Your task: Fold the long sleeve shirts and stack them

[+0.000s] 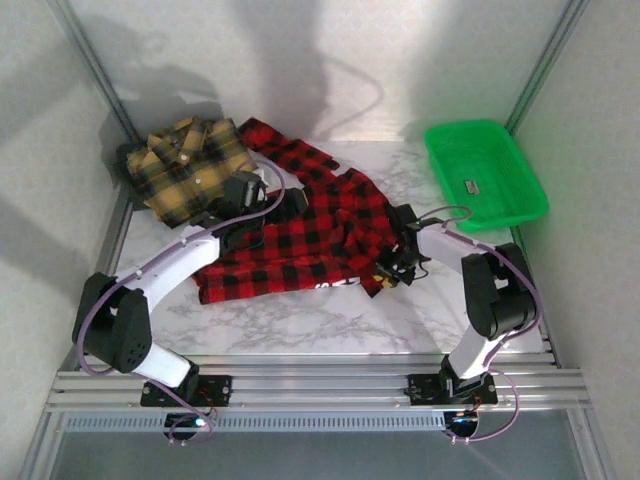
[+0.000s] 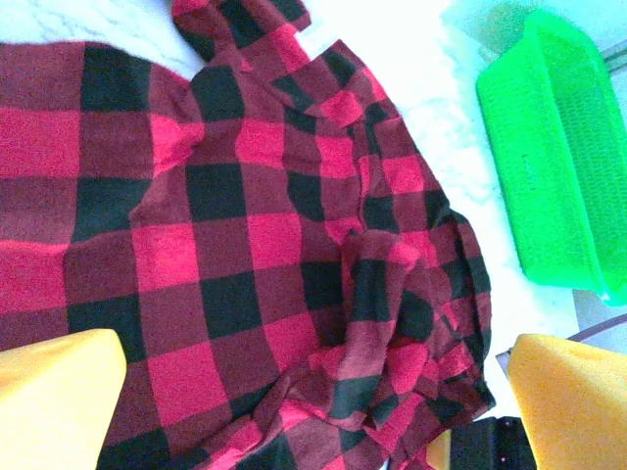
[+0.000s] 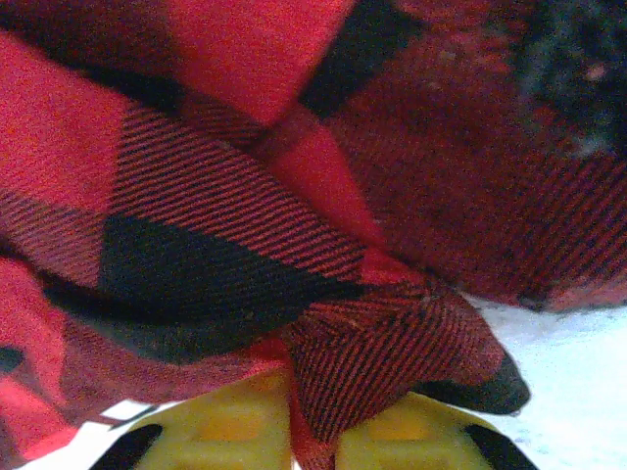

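Fabric is pinched in your right claw: its yellow fingers are closed on a bunched fold of the red-and-black shirt, at the garment's right edge, right of centre in the top view. From that grip the shirt spreads toward the left of the frame, its long axis roughly left to right. Your left claw hangs wide open above the cloth, holding nothing. The yellow-and-black shirt lies folded at upper left, nearer your left arm. A fold from here would likely carry the gripped edge leftward.
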Robot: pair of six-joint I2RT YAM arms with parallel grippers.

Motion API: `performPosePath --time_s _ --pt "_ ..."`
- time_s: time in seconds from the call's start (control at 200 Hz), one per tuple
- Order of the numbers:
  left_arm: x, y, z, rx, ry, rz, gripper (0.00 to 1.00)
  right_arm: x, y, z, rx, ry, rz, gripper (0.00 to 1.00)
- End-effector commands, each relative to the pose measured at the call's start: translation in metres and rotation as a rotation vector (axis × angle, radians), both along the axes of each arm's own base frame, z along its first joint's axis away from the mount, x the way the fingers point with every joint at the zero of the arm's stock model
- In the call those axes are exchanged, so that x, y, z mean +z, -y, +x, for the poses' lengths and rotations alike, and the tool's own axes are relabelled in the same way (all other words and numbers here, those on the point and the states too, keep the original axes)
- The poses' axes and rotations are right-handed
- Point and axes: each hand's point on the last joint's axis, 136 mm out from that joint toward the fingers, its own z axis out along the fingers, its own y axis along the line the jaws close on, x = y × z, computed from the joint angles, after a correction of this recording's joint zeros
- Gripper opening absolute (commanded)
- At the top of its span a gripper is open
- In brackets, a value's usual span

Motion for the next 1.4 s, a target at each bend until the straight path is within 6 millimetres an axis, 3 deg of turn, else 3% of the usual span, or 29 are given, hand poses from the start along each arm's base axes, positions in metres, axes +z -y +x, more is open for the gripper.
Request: performPosePath --time_s 0.0,0.135,0.26,0.33,0.415,0.576,0.726,0.806,0.916,1.001,1.131,1.281,1.397 --pt "0.017 -0.002 0.006 0.005 0.044 0.032 1.0 0.064 -0.011 0.024 0.025 0.122 0.067 0.14" --pt "0.011 -0.001 0.01 0.006 0.036 0.035 1.0 0.095 -0.021 0.025 0.066 0.128 0.121 0.14" --pt "0.003 0.003 0.013 -0.001 0.023 0.03 1.0 0.092 -0.022 0.017 0.068 0.097 0.13 0.16" --pt "-0.002 0.005 0.014 -0.009 0.012 0.026 1.0 0.083 -0.018 0.009 0.054 0.073 0.119 0.13" --pt "-0.004 0.007 0.015 -0.011 0.009 0.023 0.99 0.086 -0.023 0.012 0.039 0.105 0.162 0.08" --pt "0.002 0.007 0.018 -0.014 0.026 0.025 1.0 0.135 -0.046 0.046 0.072 0.248 0.269 0.03" --pt "0.004 0.006 0.021 -0.013 0.037 0.041 1.0 0.19 -0.074 0.093 0.14 0.432 0.382 0.03" --pt "0.008 0.005 0.024 -0.012 0.042 0.041 1.0 0.217 -0.096 0.118 0.189 0.516 0.479 0.05" --pt "0.015 0.001 0.027 0.002 0.05 0.03 1.0 0.237 -0.126 0.14 0.284 0.59 0.544 0.07" --pt "0.02 -0.003 0.028 0.012 0.053 0.022 1.0 0.239 -0.148 0.15 0.358 0.604 0.584 0.08" --pt "0.022 -0.012 0.028 0.039 0.048 0.022 1.0 0.225 -0.175 0.16 0.43 0.578 0.589 0.1" --pt "0.015 -0.022 0.028 0.079 0.023 0.037 1.0 0.204 -0.196 0.171 0.476 0.551 0.541 0.11" --pt "0.015 -0.023 0.026 0.077 0.018 0.038 1.0 0.201 -0.202 0.176 0.525 0.572 0.504 0.11"
